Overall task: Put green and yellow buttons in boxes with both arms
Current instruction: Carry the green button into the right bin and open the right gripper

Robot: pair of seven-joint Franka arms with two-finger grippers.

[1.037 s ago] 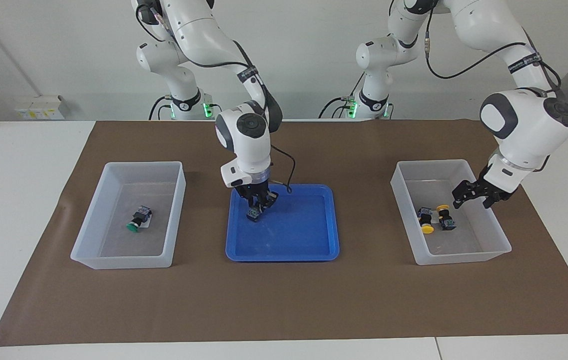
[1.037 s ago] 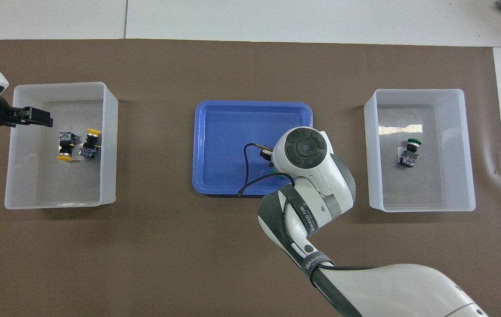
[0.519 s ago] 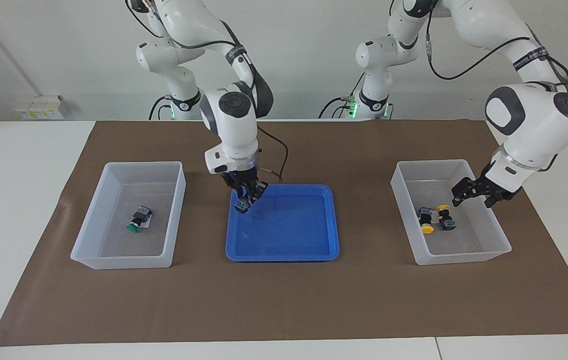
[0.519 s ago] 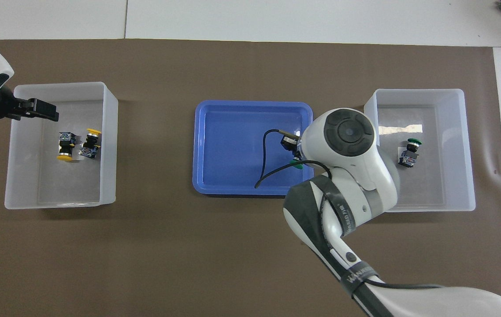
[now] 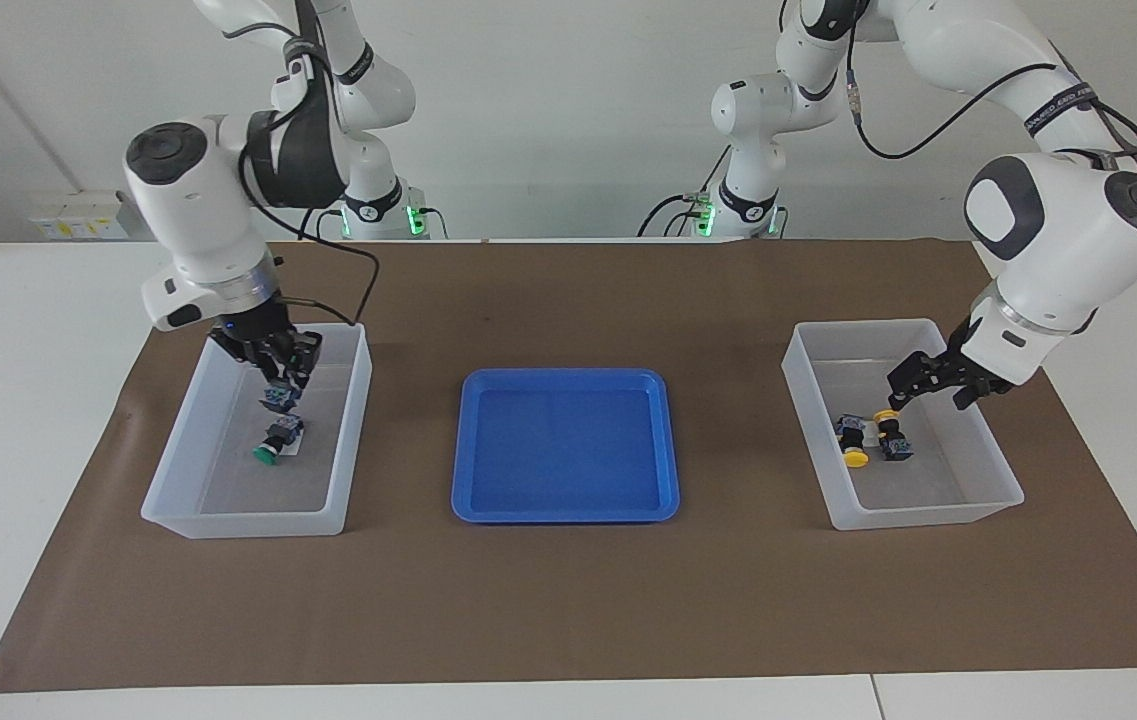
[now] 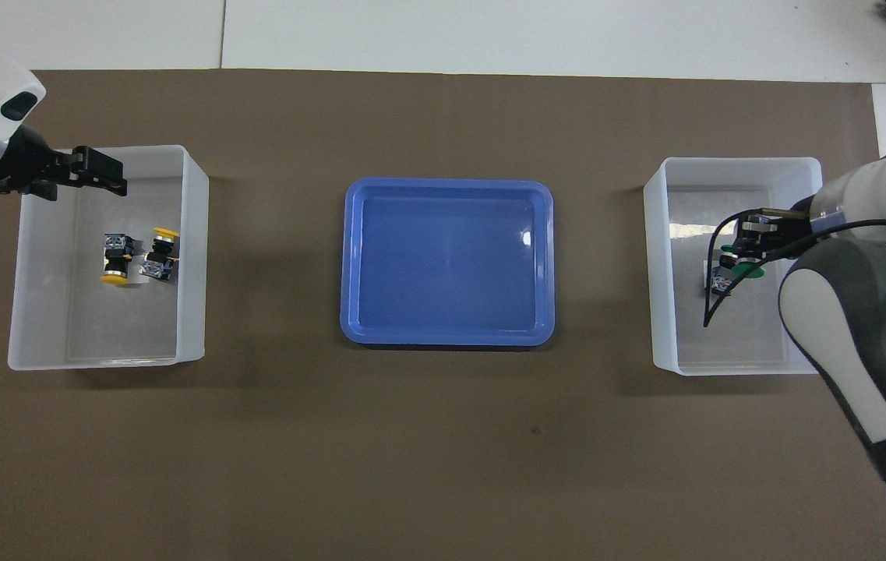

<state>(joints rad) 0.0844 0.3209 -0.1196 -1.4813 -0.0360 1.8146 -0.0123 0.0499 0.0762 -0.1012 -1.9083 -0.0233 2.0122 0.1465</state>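
Hanging over the box at its own end of the tabletop, the right gripper is clamped on a green button, above another green button lying inside. The left gripper, jaws spread and empty, hangs over the other box, above two yellow buttons.

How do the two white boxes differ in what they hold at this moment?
The box at the right arm's end has one green button lying in it, while the box at the left arm's end has two yellow buttons lying side by side. Over the first, the right gripper holds another button; over the second, the left gripper hangs empty. Both boxes are translucent and alike in shape.
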